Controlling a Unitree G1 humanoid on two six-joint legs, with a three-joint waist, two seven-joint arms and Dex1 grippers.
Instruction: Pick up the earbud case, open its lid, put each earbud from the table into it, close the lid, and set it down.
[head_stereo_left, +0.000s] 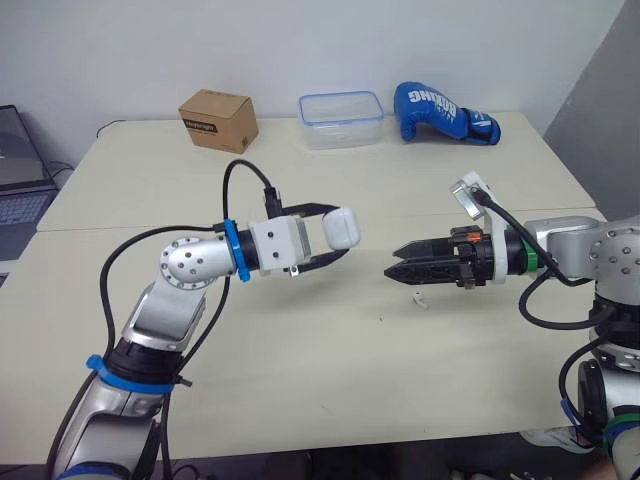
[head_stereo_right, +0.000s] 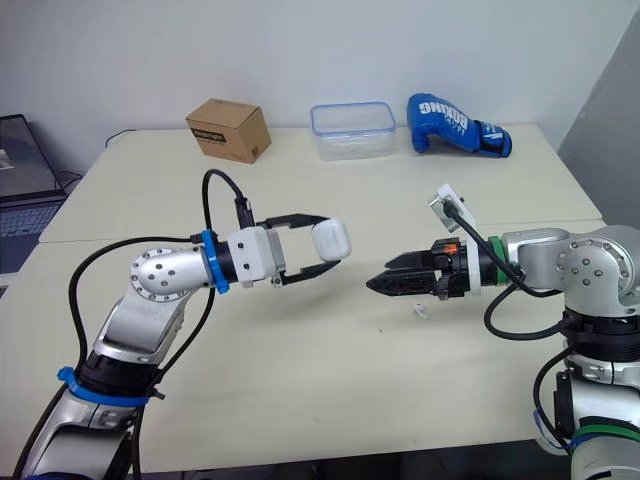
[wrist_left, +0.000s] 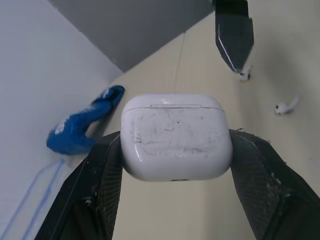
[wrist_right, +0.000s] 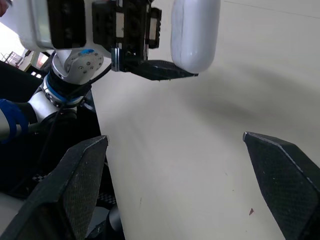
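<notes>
Left claw (head_stereo_left: 342, 232) clamped on the white earbud case (wrist_left: 176, 136), lid shut, held above the counter (head_stereo_left: 300, 360). Right claw (head_stereo_left: 392, 261) points at the case from near by, fingers apart, holding nothing. One earbud (head_stereo_left: 420, 299) lies on the counter beneath the right claw.

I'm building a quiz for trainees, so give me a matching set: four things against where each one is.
1 case
2 glove
3 box
4 earbud

a on the table, near the right gripper
b held by the left gripper
c far edge, right of the container
d far edge, left of the container

Pairs: 1-b, 2-c, 3-d, 4-a.
</notes>
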